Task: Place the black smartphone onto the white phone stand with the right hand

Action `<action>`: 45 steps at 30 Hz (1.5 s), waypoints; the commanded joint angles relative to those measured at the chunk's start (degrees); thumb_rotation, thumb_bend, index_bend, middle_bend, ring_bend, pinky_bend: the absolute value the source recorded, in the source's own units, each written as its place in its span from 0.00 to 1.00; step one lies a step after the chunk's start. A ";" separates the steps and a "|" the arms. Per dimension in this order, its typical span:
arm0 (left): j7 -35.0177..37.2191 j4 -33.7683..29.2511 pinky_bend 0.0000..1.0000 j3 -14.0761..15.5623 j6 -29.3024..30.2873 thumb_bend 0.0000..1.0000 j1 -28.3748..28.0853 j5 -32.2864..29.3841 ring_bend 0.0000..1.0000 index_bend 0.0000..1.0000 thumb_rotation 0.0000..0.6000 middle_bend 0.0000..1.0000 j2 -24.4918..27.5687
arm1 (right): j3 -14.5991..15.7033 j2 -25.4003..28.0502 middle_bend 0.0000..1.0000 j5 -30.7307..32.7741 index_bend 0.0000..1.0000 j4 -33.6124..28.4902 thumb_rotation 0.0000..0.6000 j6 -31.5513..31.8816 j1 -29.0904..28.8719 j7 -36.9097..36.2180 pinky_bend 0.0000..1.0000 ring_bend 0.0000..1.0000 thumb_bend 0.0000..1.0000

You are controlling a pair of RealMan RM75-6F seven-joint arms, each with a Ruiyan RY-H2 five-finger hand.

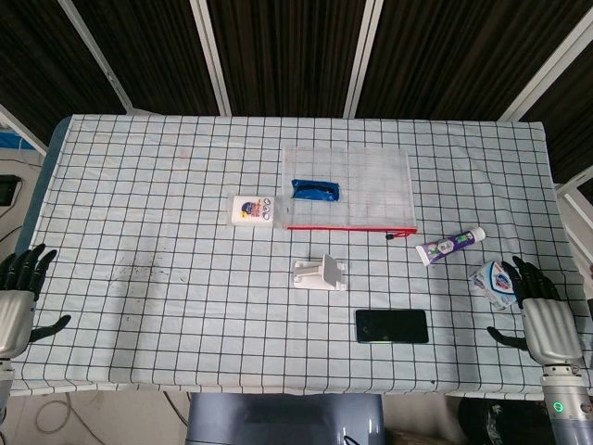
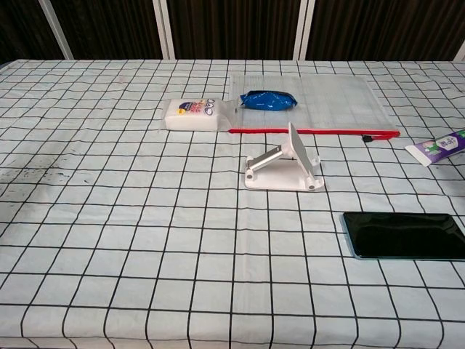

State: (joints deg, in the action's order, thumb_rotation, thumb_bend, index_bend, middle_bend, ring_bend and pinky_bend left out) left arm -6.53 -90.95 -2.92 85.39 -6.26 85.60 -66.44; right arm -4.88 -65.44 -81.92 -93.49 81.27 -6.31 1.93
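Observation:
The black smartphone (image 1: 392, 326) (image 2: 404, 235) lies flat, screen up, near the front edge of the checked table. The white phone stand (image 1: 320, 273) (image 2: 285, 166) sits just behind and to the left of it, its back plate tilted up. My right hand (image 1: 542, 311) hovers at the table's right edge, well to the right of the phone, fingers spread and holding nothing. At the far left edge is my left hand (image 1: 20, 292), also spread and empty. Neither hand shows in the chest view.
A clear zip pouch (image 1: 348, 188) (image 2: 305, 102) with a blue packet (image 1: 315, 190) on top lies behind the stand. A white tissue pack (image 1: 252, 209) (image 2: 192, 115) sits to its left. A toothpaste tube (image 1: 450, 246) (image 2: 438, 147) and a small blue-white packet (image 1: 494, 283) lie right.

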 commanded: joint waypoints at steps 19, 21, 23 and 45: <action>0.41 0.12 0.00 -0.16 0.67 0.00 0.16 0.21 0.00 0.00 1.00 0.00 -0.15 | 0.88 0.64 0.00 -3.09 0.00 -1.33 1.00 0.33 -0.39 -0.16 0.14 0.00 0.00; 0.57 0.09 0.00 -0.24 0.72 0.00 0.19 0.09 0.00 0.00 1.00 0.00 -0.15 | 1.39 1.17 0.00 -4.01 0.00 -2.70 1.00 -0.68 -0.94 0.13 0.14 0.00 0.00; 0.68 0.11 0.00 -0.31 0.69 0.00 0.17 0.01 0.00 0.00 1.00 0.00 -0.16 | 1.87 1.67 0.00 -4.86 0.00 -4.09 1.00 -1.83 -1.57 0.34 0.14 0.00 0.00; 2.67 0.55 0.00 -0.39 -0.45 0.00 -0.33 -0.29 0.00 0.00 1.00 0.00 0.43 | 3.44 -8.87 0.26 1.50 0.20 -9.78 1.00 -18.53 -10.52 17.75 0.28 0.25 0.08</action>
State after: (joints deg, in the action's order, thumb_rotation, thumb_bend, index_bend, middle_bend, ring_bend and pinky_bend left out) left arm -3.87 -90.38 -3.29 84.96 -6.58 85.33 -66.01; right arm -1.36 -73.61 -81.12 -103.53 63.30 -16.33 19.03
